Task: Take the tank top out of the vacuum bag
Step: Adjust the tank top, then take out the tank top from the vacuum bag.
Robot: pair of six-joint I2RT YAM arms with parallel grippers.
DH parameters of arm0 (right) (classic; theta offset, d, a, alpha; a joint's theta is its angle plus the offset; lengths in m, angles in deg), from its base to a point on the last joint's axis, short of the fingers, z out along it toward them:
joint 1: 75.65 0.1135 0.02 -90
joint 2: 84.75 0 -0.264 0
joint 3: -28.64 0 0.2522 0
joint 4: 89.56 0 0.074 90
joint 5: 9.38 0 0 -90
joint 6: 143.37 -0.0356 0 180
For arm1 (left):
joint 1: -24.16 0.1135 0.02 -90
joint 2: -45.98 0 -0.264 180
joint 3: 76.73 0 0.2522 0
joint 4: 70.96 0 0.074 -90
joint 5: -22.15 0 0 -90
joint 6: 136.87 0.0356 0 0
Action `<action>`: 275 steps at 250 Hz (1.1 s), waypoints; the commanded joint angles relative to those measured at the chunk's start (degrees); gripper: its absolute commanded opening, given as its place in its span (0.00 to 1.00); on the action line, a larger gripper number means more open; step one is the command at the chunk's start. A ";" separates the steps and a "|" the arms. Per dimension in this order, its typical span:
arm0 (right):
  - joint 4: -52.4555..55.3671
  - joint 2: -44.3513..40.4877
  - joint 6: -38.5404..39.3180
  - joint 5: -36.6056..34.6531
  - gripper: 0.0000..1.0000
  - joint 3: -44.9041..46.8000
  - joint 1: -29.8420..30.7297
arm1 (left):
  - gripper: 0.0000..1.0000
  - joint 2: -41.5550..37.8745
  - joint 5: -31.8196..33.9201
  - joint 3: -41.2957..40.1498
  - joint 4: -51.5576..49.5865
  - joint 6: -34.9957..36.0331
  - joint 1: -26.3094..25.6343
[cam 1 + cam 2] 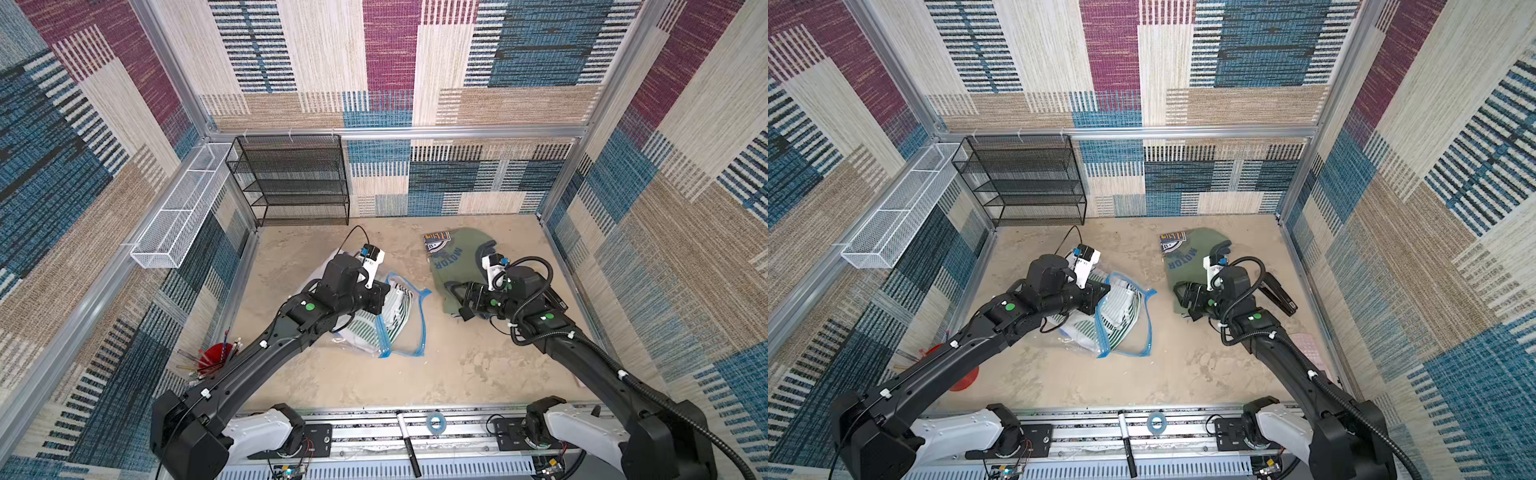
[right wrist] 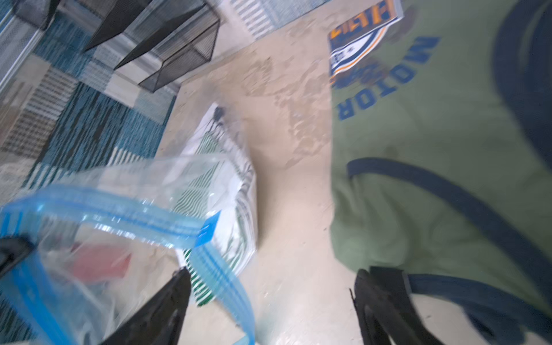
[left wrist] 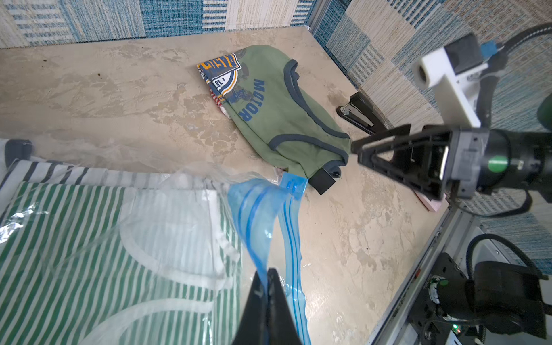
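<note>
Green tank top [image 2: 433, 179] lies just beside right gripper [image 2: 271, 272], outside vacuum bag [image 2: 125, 179]

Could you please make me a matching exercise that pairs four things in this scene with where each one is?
Column one:
1. vacuum bag
2. green tank top
3. stapler
4. mesh shelf

Column two:
A. standing against the back wall
B. blue zip strip pinched in the fingers of the left gripper
C. near the right wall, beside the tank top
D. lying loose outside the bag

Pairs: 1-B; 2-D; 3-C; 4-A
</note>
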 commanded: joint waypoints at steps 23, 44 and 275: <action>-9.23 1.23 -9.70 2.52 0.79 1.62 8.13 | 0.00 5.13 2.89 8.41 -0.73 4.82 0.50; -12.32 2.11 -11.36 3.49 0.79 1.54 8.94 | 0.00 8.47 5.77 13.35 -3.23 6.48 1.64; -21.71 26.24 -10.32 8.28 0.64 -4.35 10.74 | 0.00 6.72 -9.54 -9.07 18.68 -1.23 3.42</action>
